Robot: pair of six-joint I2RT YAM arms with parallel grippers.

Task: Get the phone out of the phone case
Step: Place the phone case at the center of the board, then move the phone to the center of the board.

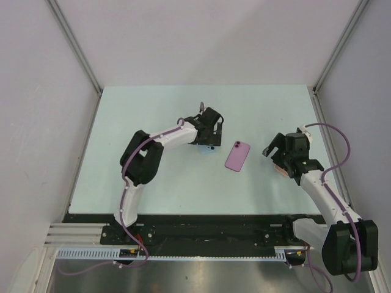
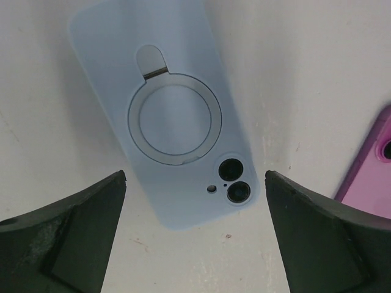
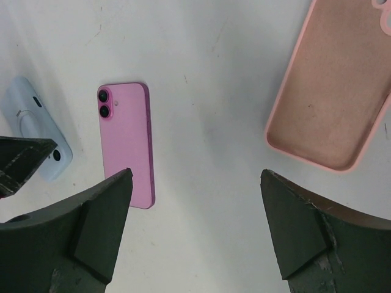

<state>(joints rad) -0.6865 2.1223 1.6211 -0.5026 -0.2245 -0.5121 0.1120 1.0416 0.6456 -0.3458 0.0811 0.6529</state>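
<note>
Phone [image 3: 125,143]: pink, twin lenses in one corner, lying back-up and bare on the tabletop [image 1: 153,110] between my two arms. Peach phone case [image 3: 333,91]: empty, inside facing up, apart from the phone, beneath my right gripper [image 3: 197,174], jaws wide open. Light blue phone case [image 2: 165,116] with ring stand lies back-up beneath my left gripper [image 2: 195,178], also open, holding nothing.

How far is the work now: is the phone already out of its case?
Done: the pink phone lies bare on the table, and the peach case lies empty nearby, inside up. In hand: nothing; the left gripper and right gripper are both open. Left: perhaps the blue case under the left gripper, where camera lenses show.
</note>
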